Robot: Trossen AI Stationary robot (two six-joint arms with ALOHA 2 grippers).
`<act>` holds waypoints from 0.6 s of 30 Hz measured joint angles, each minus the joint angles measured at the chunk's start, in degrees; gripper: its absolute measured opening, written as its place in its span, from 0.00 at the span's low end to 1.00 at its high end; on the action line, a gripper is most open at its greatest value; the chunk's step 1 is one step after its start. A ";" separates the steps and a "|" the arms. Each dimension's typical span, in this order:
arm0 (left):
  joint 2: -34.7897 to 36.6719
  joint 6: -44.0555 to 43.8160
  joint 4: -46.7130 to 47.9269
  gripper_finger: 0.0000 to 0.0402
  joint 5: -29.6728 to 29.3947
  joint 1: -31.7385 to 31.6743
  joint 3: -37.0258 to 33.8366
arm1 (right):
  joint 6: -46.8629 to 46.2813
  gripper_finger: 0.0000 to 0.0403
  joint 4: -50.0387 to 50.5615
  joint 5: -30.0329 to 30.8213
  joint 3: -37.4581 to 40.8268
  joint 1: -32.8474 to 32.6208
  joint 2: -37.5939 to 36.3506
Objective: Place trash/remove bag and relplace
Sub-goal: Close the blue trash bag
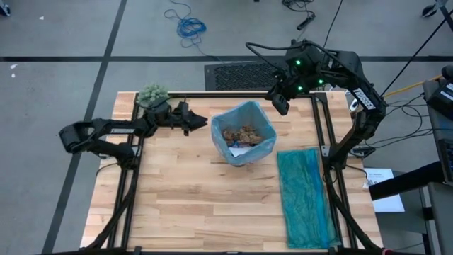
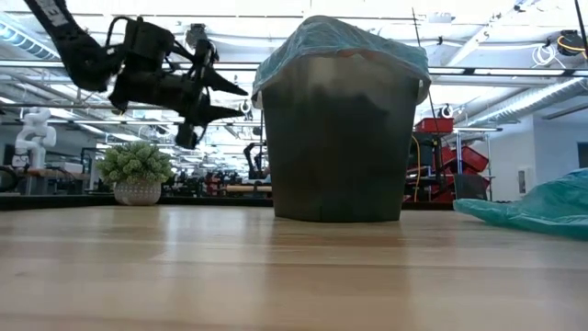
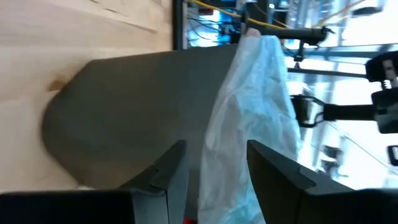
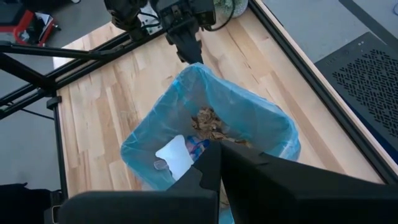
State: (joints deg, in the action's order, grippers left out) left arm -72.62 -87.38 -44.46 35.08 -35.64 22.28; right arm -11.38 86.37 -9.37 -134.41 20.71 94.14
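since the trash (image 1: 241, 134) of brown wads and white scraps already lies inside the bin (image 2: 340, 156), whose rim the light blue bag (image 1: 263, 145) wraps, the first part of the task looks done. pulling that liner out and fitting a new one is left, and the teal bag (image 1: 304, 198) lies flat on the table (image 1: 177, 205) to the bin's right, untouched. the left gripper (image 1: 200, 122) hangs just beside the bin's rim with its fingers parted and empty, while the right gripper (image 1: 281, 104) waits above the far rim, closed on nothing.

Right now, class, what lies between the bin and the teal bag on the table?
Only bare tabletop separates the bin from the teal bag, as the high view shows.
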 joint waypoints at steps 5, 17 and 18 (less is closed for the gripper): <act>-6.09 -4.02 -12.00 0.40 0.92 1.69 0.02 | -0.10 0.00 0.00 0.00 0.00 0.00 0.01; -11.74 -7.36 -20.99 0.40 0.25 5.03 0.02 | -0.08 0.00 0.02 0.00 0.00 0.00 0.01; -11.74 -6.65 -20.78 0.40 0.03 5.03 0.01 | -0.04 0.00 0.02 0.00 0.00 0.00 0.01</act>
State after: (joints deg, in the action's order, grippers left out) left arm -84.36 -94.02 -65.24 35.10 -30.61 22.29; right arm -11.42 86.39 -9.37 -134.41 20.71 94.15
